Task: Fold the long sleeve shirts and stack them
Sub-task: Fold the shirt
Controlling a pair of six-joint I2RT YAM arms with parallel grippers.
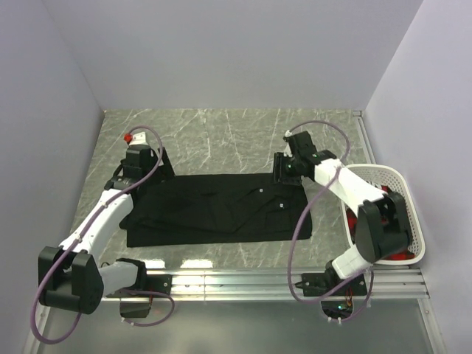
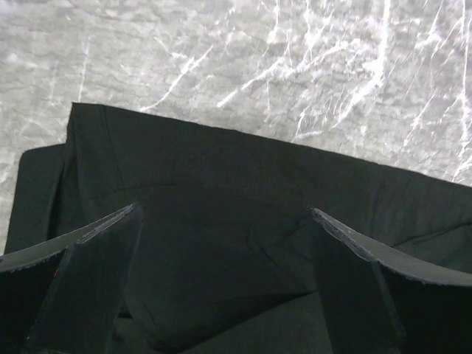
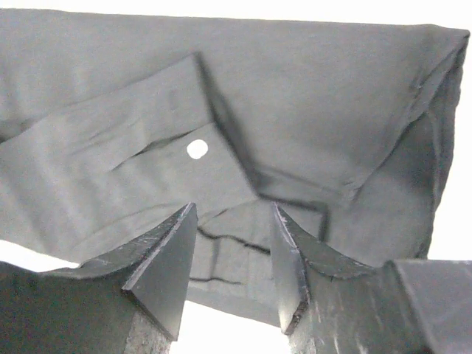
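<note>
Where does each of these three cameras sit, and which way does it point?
Top external: fixed above and behind, looking down on table and black shirt; left arm and right arm show.
Left wrist: on the left arm, facing the shirt's edge and the table beyond; its open jaws show.
Right wrist: on the right arm, close over the shirt's pale button; its open jaws show.
All three see the shirt.

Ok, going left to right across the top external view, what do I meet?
left end effector → black shirt → right end effector → white basket
</note>
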